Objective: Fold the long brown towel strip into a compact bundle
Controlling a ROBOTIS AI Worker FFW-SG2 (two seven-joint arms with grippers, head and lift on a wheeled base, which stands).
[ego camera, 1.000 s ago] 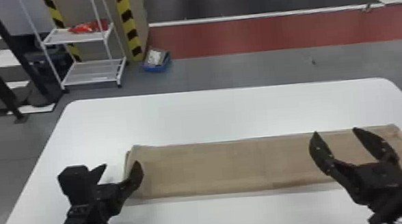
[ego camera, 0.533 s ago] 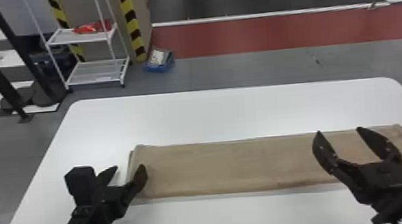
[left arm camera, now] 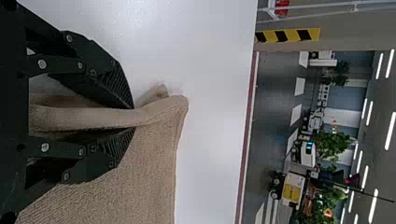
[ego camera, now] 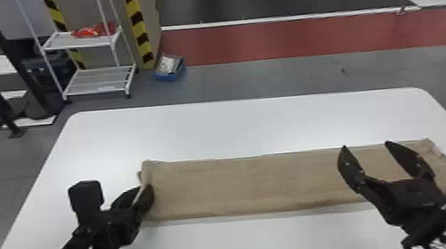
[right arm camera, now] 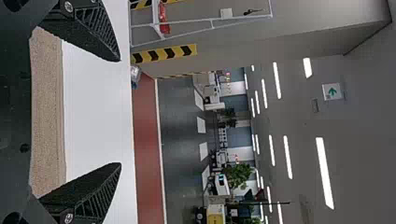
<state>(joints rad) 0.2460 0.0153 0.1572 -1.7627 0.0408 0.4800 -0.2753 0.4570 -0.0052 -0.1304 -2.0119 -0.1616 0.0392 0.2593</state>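
Note:
The brown towel strip [ego camera: 253, 184] lies stretched flat from left to right across the table. At its left end my left gripper [ego camera: 141, 193] is shut on the towel's edge, which stands up a little there. In the left wrist view, a raised fold of the towel [left arm camera: 154, 112] runs between the fingers of the left gripper [left arm camera: 134, 117]. My right gripper [ego camera: 365, 145] is over the strip's right part, fingers wide apart. From the right wrist, the right gripper [right arm camera: 120, 112] has nothing between its tips, and the towel [right arm camera: 48, 116] shows behind them.
The white table [ego camera: 253, 127] has bare surface beyond the strip and in front of it. On the floor behind stand a white wire shelf [ego camera: 95, 81] and a blue box [ego camera: 169, 67], both off the table.
The left gripper's fingers have come together on the towel's left end, raising its edge slightly. The right gripper looks much the same, still spread above the strip.

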